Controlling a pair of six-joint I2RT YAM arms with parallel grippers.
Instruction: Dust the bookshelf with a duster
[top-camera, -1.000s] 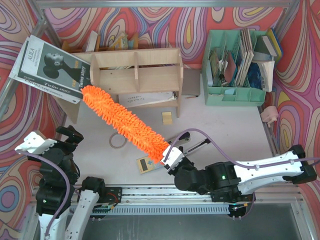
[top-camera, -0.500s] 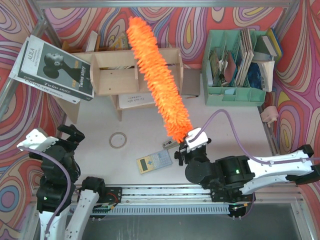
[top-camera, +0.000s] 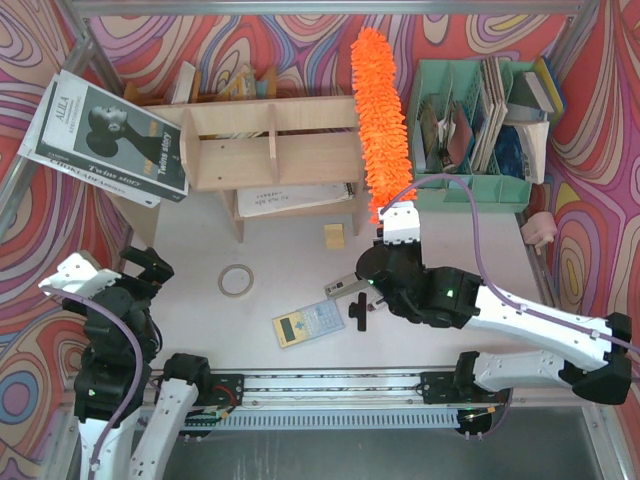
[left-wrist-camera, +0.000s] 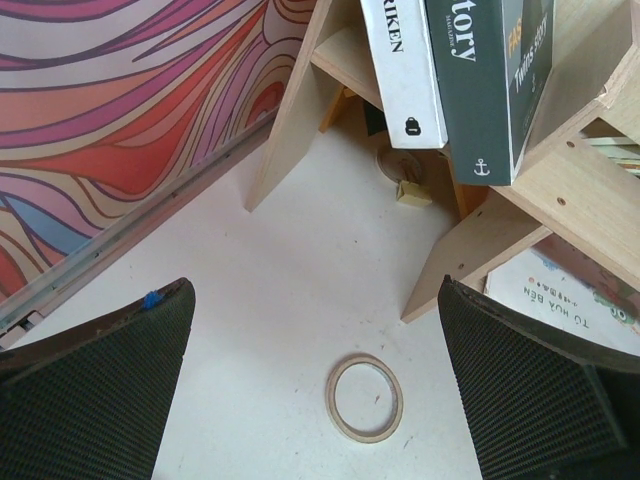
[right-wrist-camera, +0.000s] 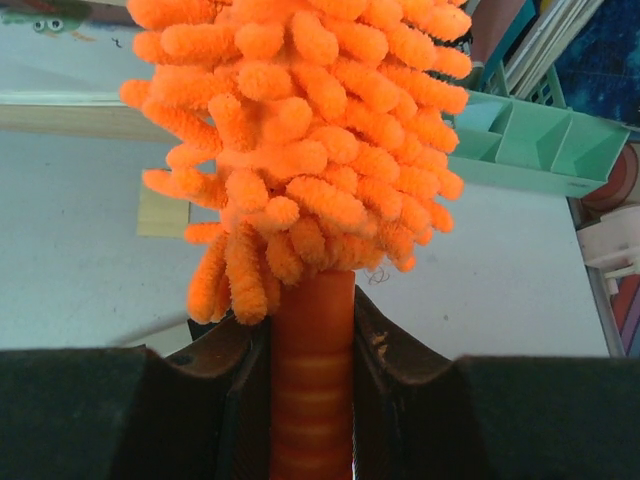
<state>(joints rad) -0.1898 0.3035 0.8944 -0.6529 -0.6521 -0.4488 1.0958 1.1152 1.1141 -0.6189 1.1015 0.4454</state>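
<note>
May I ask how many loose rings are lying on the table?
1. The ring lies flat on the table, in front of the bookshelf's left half, clear of its legs. Others may be hidden behind the shelf.

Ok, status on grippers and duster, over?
Right gripper shut on duster handle. Left gripper open, empty. Duster along bookshelf right end. Mint file organiser close beside brush.

Robot test cell in a lab, not a lived-in room; swirl-printed backdrop (top-camera: 300, 50) on three sides; aluminium rail (top-camera: 330, 384) along the near edge; white table (top-camera: 190, 262) with staged props: bookshelf (top-camera: 300, 160), mint file organiser (top-camera: 470, 190).
</note>
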